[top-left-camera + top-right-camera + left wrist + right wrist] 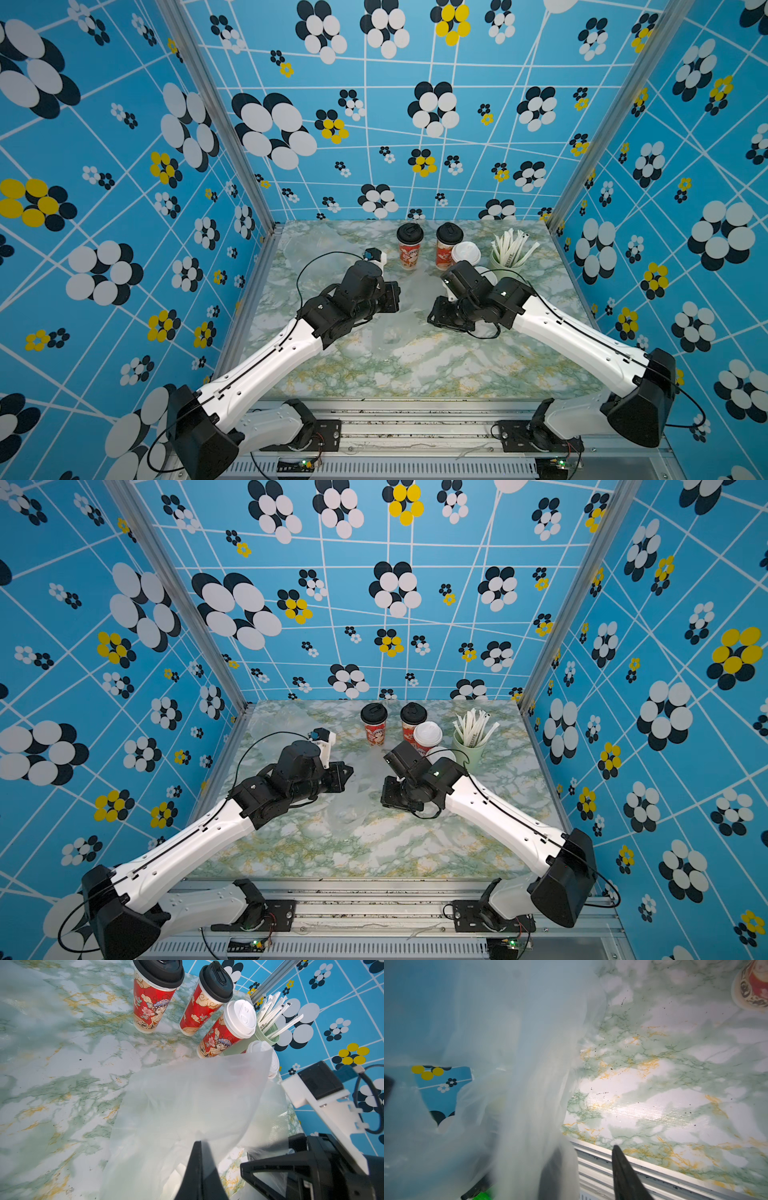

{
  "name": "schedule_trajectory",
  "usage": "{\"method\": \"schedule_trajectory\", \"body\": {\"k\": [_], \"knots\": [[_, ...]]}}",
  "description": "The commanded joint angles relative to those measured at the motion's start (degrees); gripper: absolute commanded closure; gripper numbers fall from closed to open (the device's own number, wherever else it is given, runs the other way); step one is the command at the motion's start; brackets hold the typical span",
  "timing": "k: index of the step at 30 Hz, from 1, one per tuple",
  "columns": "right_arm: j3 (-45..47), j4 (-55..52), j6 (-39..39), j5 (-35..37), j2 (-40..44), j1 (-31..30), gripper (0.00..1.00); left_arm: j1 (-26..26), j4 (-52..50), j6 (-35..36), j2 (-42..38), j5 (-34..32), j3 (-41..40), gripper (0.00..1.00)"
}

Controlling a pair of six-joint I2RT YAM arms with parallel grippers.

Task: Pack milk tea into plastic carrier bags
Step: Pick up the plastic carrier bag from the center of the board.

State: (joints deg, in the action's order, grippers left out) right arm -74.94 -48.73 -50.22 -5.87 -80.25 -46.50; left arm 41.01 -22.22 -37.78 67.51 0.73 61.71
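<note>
At centre frame in both top views, over the green-veined marble-pattern worktop (pixel 415 374), a thin transparent plastic carrier bag (pixel 409 291) is raised between the arms.

Left pincer (pixel 200 1147): clenched on the bag's film.

Right pincer (pixel 588 1149): jaws apart, film draped over one finger, no film visible in the gap.

Milk tea, all outside the bag at the worktop's upper centre:
- Two red-printed paper cups with black dome lids (pixel 409 249) (pixel 448 245), upright.
- A white-lidded red cup (pixel 465 253) just beside them.
- A second white lid (pixel 272 1064), apparently the fourth cup; the body is hidden behind the film.

A pale green cup of wrapped straws (pixel 505 266) stands to their right.
</note>
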Motion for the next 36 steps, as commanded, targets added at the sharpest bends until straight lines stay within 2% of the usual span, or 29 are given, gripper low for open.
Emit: {"method": "schedule_trajectory", "body": {"k": [1,7,11,17,20,24,30,33,36], "knots": [[0.41,0.98,-1.61,-1.60,2.55,-0.52,0.64,0.52,0.86,-1.11,-1.68,-1.84,-1.20,1.00],[1.50,4.25,-3.08,-5.64,3.54,-0.70,0.81,0.55,1.22,-1.68,-2.45,-1.50,-1.43,1.00],[1.37,4.56,-2.72,-5.11,3.82,-0.69,1.00,0.55,1.61,-2.38,-2.76,-0.33,-1.48,1.00],[-6.00,-4.28,3.98,1.53,3.23,0.54,1.00,0.51,-1.23,-2.88,-3.92,1.17,-0.76,1.00],[-9.19,-7.75,7.55,0.82,2.56,2.62,1.00,0.56,-3.18,-2.73,-5.06,1.47,-0.94,1.00],[-11.58,-11.37,11.98,0.11,1.82,4.91,1.00,0.36,-12.16,-8.39,-4.96,-1.82,0.73,1.00],[-11.97,-13.20,16.74,-0.91,-0.45,6.25,1.00,0.42,-11.50,-9.04,-5.07,1.98,-1.28,1.00],[-10.75,-13.22,17.46,-0.29,-1.38,6.51,1.00,0.48,-12.37,-8.95,-4.85,2.39,-1.25,0.94],[-8.78,-11.03,17.43,-1.96,-1.49,6.52,1.00,0.49,-12.91,-8.17,-4.71,2.85,-0.87,0.84]]}}
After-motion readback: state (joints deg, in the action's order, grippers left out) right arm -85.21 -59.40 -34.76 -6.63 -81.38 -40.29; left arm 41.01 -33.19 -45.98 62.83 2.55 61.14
